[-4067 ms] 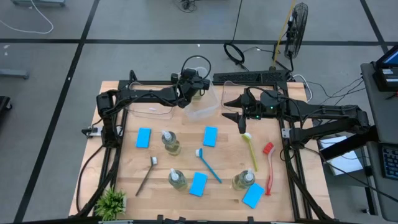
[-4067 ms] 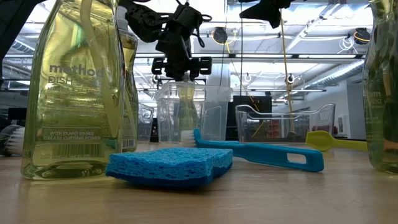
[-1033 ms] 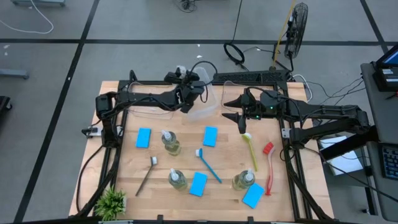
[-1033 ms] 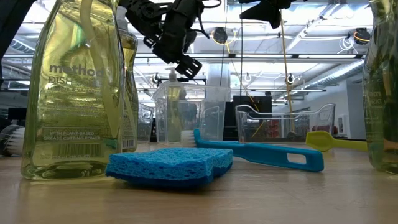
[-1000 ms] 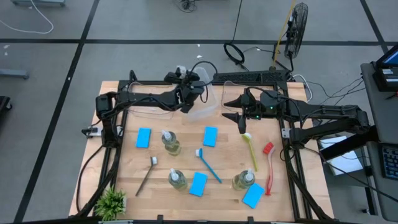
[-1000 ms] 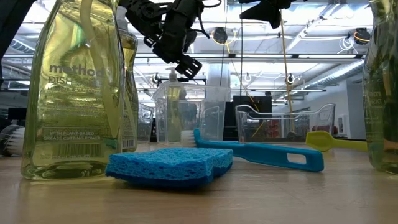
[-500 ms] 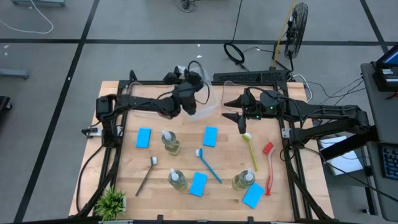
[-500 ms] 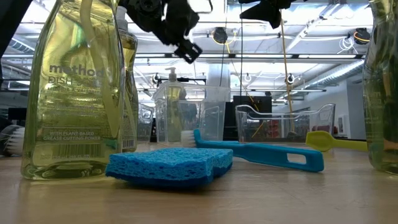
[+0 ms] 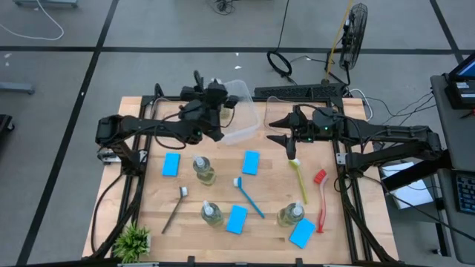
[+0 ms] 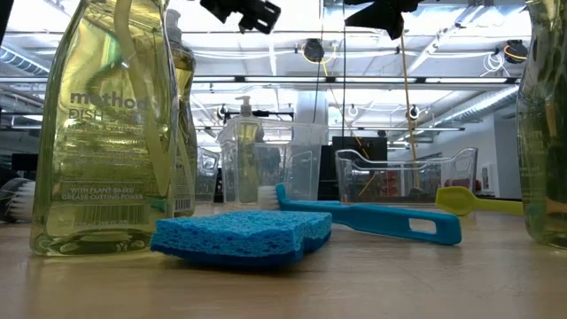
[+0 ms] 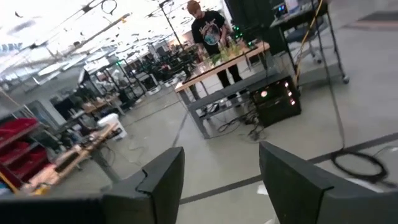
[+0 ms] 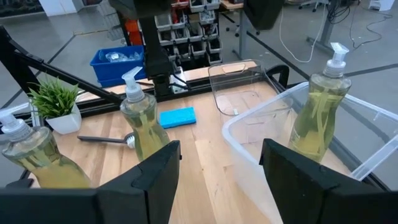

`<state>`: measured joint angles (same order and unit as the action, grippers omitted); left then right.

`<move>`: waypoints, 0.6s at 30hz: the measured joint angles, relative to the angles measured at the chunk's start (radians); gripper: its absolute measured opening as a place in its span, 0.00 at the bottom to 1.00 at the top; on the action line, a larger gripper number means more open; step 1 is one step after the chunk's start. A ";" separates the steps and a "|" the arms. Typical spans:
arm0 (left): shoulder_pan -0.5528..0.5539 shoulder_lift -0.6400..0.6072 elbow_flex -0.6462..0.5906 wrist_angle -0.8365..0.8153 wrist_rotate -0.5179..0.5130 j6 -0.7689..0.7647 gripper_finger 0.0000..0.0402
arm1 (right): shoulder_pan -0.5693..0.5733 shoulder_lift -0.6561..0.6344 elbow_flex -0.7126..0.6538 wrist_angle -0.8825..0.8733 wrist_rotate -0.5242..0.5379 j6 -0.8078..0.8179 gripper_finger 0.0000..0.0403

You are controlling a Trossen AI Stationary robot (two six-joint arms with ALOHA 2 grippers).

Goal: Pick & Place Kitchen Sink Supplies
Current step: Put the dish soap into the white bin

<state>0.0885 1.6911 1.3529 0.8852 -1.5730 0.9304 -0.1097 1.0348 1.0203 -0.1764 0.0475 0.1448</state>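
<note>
Yellow-green soap bottle [image 12: 317, 109] stands inside the clear bin [image 9: 239, 111] at the bench's [image 9: 267, 222] far side, the only supply placed so far. Left end effector [image 9: 210, 101] is raised beside that bin, fingers apart and holding nothing. Right end effector [image 9: 288, 142] waits, open and empty, above the yellow brush [image 9: 298, 180]. Three bottles, four blue sponges and four brushes are left on the bench, so I judge the task barely started
</note>
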 joint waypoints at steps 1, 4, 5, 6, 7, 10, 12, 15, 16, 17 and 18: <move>-0.004 -0.004 0.000 0.000 0.000 -0.008 0.50 | 0.000 -0.002 0.000 0.001 0.000 0.000 0.53; -0.019 -0.006 0.000 -0.001 0.000 -0.017 0.48 | 0.000 -0.011 0.000 -0.001 0.000 0.000 0.53; -0.025 -0.006 0.000 -0.001 0.000 -0.016 0.47 | 0.000 -0.013 0.000 -0.001 0.000 0.000 0.53; -0.033 -0.006 0.000 -0.001 0.001 -0.014 0.47 | 0.000 -0.016 0.000 -0.001 0.000 0.000 0.53; -0.043 -0.006 0.000 -0.001 0.001 -0.012 0.46 | 0.000 -0.018 0.000 -0.001 0.000 0.000 0.53; -0.077 -0.006 0.000 -0.001 0.003 -0.015 0.45 | 0.000 -0.026 0.000 -0.001 0.000 0.000 0.53; -0.103 -0.006 0.000 -0.001 0.003 -0.024 0.44 | 0.000 -0.031 0.000 -0.001 0.000 0.000 0.53; -0.149 -0.020 -0.001 0.001 0.003 -0.036 0.44 | 0.000 -0.034 0.000 -0.001 0.000 0.000 0.53; -0.166 -0.025 -0.001 0.003 0.005 -0.051 0.44 | 0.000 -0.035 0.000 -0.002 0.000 0.000 0.53; -0.181 -0.030 -0.001 0.008 0.008 -0.068 0.44 | 0.000 -0.035 0.000 -0.002 -0.001 0.000 0.53; -0.197 -0.037 -0.001 0.010 0.009 -0.088 0.44 | 0.000 -0.035 0.000 -0.005 -0.001 0.000 0.53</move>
<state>-0.1086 1.6542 1.3521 0.8950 -1.5642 0.8420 -0.1097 1.0000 1.0203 -0.1811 0.0467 0.1448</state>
